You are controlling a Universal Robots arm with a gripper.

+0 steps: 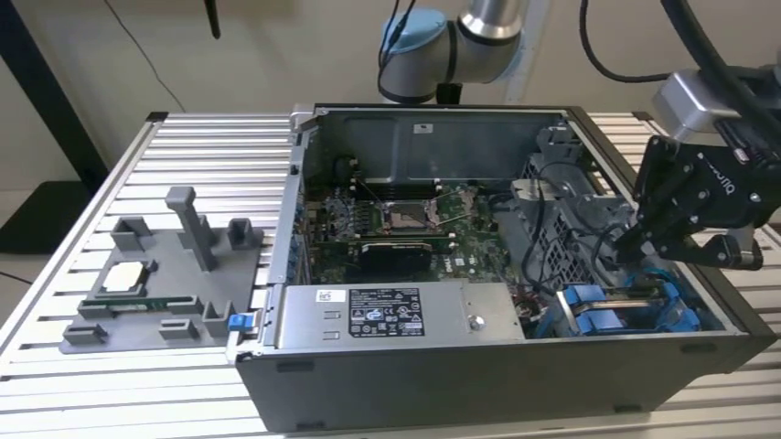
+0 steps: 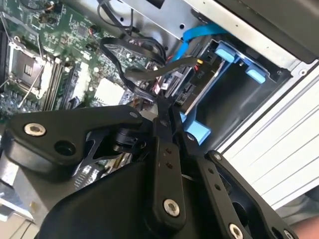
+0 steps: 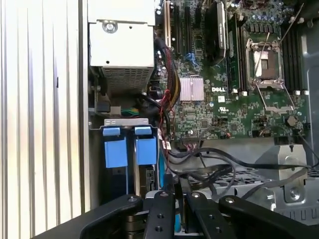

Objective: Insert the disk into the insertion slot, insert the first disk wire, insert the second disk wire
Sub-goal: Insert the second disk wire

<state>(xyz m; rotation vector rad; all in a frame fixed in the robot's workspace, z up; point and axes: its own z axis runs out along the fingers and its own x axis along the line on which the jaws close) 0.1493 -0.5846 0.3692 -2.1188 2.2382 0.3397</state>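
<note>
My gripper (image 1: 632,243) reaches into the open computer case at the exterior view's right, just above the insertion slot (image 1: 625,311), a grey bay with blue rails. In both wrist views its black fingers (image 2: 160,117) stand close together, shut on a black disk wire (image 2: 144,74) that loops back over the motherboard. The disk (image 2: 198,79) sits inside the insertion slot (image 2: 234,94), its connector end facing my gripper (image 2: 168,107). A light-blue flat wire (image 2: 192,37) runs down to that end. In the first wrist view my gripper (image 3: 179,190) is beside the slot's blue tabs (image 3: 145,149).
A grey labelled power-supply box (image 1: 390,315) lies along the case's front. The motherboard (image 1: 390,219) with its square socket fills the case floor. Loose black cables (image 3: 219,172) cross a metal bracket beside my gripper. A grey fixture (image 1: 159,274) with parts stands on the slatted table.
</note>
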